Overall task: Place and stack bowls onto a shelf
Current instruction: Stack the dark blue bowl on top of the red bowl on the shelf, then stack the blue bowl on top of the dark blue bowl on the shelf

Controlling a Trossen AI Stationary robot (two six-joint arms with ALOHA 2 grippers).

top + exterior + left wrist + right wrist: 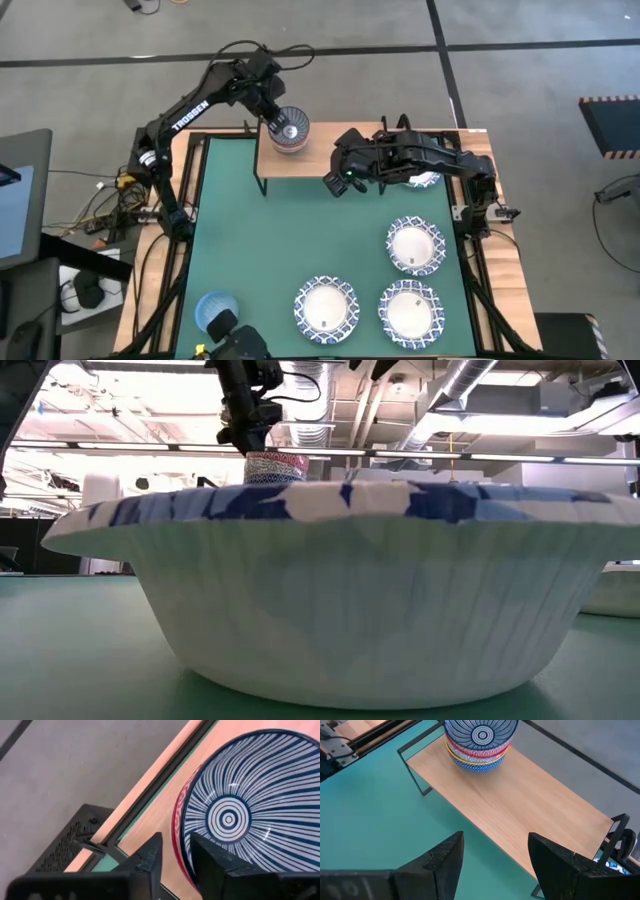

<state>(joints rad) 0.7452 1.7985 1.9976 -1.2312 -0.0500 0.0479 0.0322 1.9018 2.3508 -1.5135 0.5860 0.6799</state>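
Note:
A stack of small bowls [288,130] rests on the left end of the light-wood shelf [345,160]. Its top bowl [235,810] is blue-and-white striped inside, with a red-patterned bowl under it. My left gripper [177,862] is open over the stack's far-left side, with the top bowl's rim running between its fingers. My right gripper [495,865] hangs open above the shelf's near edge, holding nothing. Three white bowls with blue rims [415,245] [325,308] [410,310] and a light blue bowl [215,310] sit on the green mat. My left gripper comes slanting down from the far left, one finger [215,865] inside the top bowl and the other [150,860] outside its rim [182,847]. A gap shows beside the outer finger. I cannot tell whether the inner finger touches the wall. The bowl sits nested on the stack.
A further white bowl [425,180] shows under my right arm at the shelf's right end. The shelf's middle [520,805] is bare wood. In the low view a white bowl [340,590] fills the foreground, and the stack [275,465] shows behind it.

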